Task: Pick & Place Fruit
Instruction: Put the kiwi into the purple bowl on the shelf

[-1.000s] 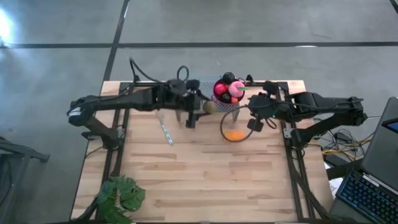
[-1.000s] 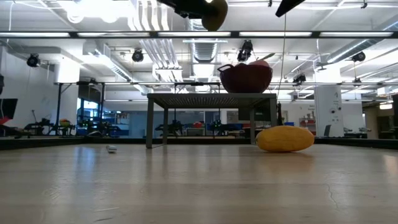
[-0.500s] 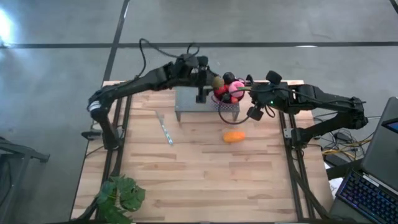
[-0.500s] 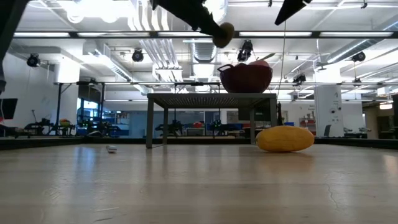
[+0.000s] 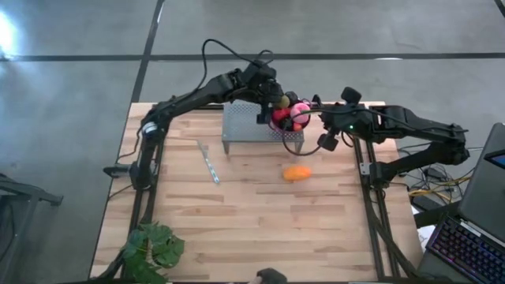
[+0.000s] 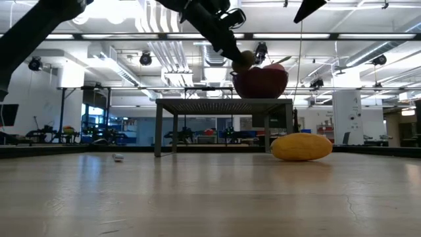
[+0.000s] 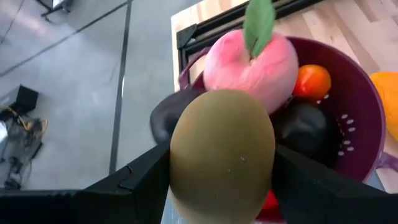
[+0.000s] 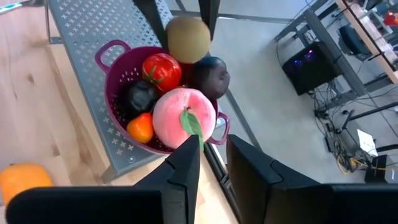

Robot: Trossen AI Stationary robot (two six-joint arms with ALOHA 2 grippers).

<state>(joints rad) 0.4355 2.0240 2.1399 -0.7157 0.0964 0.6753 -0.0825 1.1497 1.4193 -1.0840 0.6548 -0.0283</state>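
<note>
Left tool [image 5: 278,103], upper centre of the high view, is clamped on the olive-green fruit [image 7: 222,153] and holds it in the air right at the far left rim of the purple perforated bowl [image 8: 122,82]. In the low view that fruit [image 6: 244,60] sits just above the bowl's left edge, at upper centre.

Bowl stands on a grey perforated metal stand [image 5: 241,125] at the far middle of the wooden surface [image 5: 252,229]. Inside, piled up: pink peach w/ green leaf [image 8: 184,117], red ball [image 8: 161,70], two dark purple-black balls [image 8: 209,76], small orange piece [image 8: 140,127].

Elongated orange piece [image 5: 296,172] lies alone on the surface, centre of the high view, below the stand and apart from it; in the low view it's at right of centre [image 6: 301,146].

Right tool [image 8: 211,163] hangs in the air just right of the bowl in the high view, fingers a little apart, gripping nothing.

Leafy green plant [image 5: 150,249] at lower left of the high view. Thin clear strip [image 5: 208,162] lies left of centre on the surface.
</note>
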